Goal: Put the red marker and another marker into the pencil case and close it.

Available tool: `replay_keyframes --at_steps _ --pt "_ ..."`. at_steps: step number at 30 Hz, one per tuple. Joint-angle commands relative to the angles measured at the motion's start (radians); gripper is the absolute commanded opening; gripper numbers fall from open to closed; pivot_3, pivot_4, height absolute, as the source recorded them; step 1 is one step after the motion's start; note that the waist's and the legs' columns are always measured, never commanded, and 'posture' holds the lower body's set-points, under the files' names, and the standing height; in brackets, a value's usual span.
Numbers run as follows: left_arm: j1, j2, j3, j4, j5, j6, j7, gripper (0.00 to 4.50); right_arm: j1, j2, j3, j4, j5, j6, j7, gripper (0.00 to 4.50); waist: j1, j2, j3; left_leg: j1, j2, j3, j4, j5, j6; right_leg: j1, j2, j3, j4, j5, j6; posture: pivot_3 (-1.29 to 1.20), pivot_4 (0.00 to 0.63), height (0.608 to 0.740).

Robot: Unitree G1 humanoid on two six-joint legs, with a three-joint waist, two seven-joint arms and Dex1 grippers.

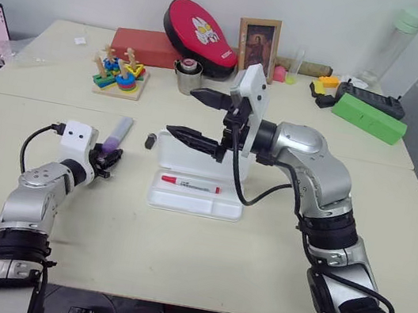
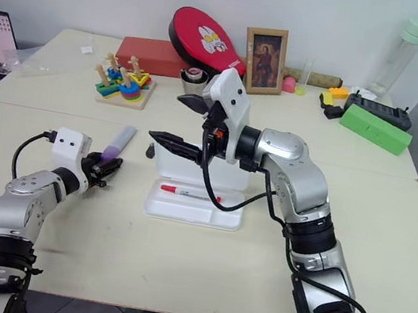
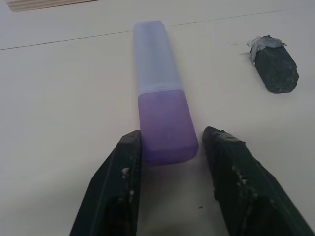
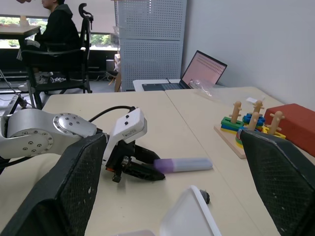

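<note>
Left gripper (image 1: 108, 159) low, jaws narrowed; right gripper (image 1: 197, 114) raised, jaws wide apart.

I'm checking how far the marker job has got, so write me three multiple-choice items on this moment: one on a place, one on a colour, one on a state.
1. Where is the red marker?
A. In the open pencil case
B. On the table by the laptop
C. Held by the right gripper

2. What colour is the end of the highlighter between the left gripper's fingers?
A. Green
B. Purple
C. Orange

3. How does the right gripper stand?
A. Shut on the marker
B. Shut on the lid
C. Open, holding nothing

Answers:
1 A, the marker lies in the case's tray in both eye views.
2 B, the left wrist view shows the purple end between the two black fingers.
3 C, its fingers stand wide apart above the case with nothing between them.
</note>
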Motion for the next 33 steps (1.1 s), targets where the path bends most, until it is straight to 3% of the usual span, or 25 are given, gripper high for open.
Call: replay_keyframes --at_steps 1,7,13,17,20,28,33 --pt "0.003 -0.003 0.012 0.002 0.017 -0.026 0.017 1.18 -0.017 -0.003 -0.019 -0.019 0.011 -0.019 -0.007 4.5 0.0 0.0 0.0 0.0 0.0 0.0 0.0 0.0 0.0 0.0 0.0 0.0 0.0 0.0 0.0 0.0 0.15 0.74" --pt "0.02 -0.011 0.018 -0.003 0.018 -0.054 0.023 1.18 -0.023 -0.006 -0.032 -0.009 0.03 -0.005 0.0 4.5 0.0 0.0 0.0 0.0 0.0 0.0 0.0 0.0 0.0 0.0 0.0 0.0 0.0 0.0 0.0 0.0 0.15 0.74" --pt "0.006 -0.003 0.131 -0.224 -0.154 0.008 -0.033 1.18 -0.03 -0.048 -0.097 -0.025 0.095 0.015 0.031 4.5 0.0 0.0 0.0 -0.001 0.0 -0.001 0.0 0.0 0.0 -0.001 0.0 -0.001 0.0 0.0 0.0 0.0 0.15 0.74" --pt "-0.027 0.074 0.139 -0.546 -0.4 0.096 -0.248 1.18 0.032 -0.193 -0.119 -0.085 0.165 0.058 0.171 4.5 0.012 -0.001 0.0 -0.002 0.0 -0.002 0.0 0.0 -0.001 0.0 0.0 -0.002 -0.002 0.0 0.0 0.0 0.15 0.74" --pt "-0.027 0.168 0.073 -0.63 -0.45 0.162 -0.385 1.18 0.074 -0.278 -0.117 -0.127 0.191 0.083 0.225 4.5 0.012 0.0 0.001 -0.001 0.0 -0.001 0.0 0.0 0.0 0.002 -0.001 -0.002 -0.004 0.0 0.0 0.0 0.15 0.74" --pt "-0.004 0.378 -0.194 -0.561 -0.271 0.091 -0.7 1.18 0.148 -0.391 -0.135 -0.164 0.177 0.092 0.217 4.5 -0.014 0.004 0.003 -0.001 0.0 0.0 0.0 0.0 0.0 0.0 0.0 0.001 -0.003 -0.001 -0.001 0.0 0.15 0.74" --pt "-0.041 0.408 -0.329 -0.373 -0.091 -0.078 -0.815 1.18 0.19 -0.41 -0.138 -0.206 0.179 0.104 0.191 4.5 -0.017 0.005 0.004 -0.001 0.0 0.001 -0.001 0.0 0.0 -0.002 0.0 0.001 -0.003 -0.001 -0.001 0.0 0.15 0.74"
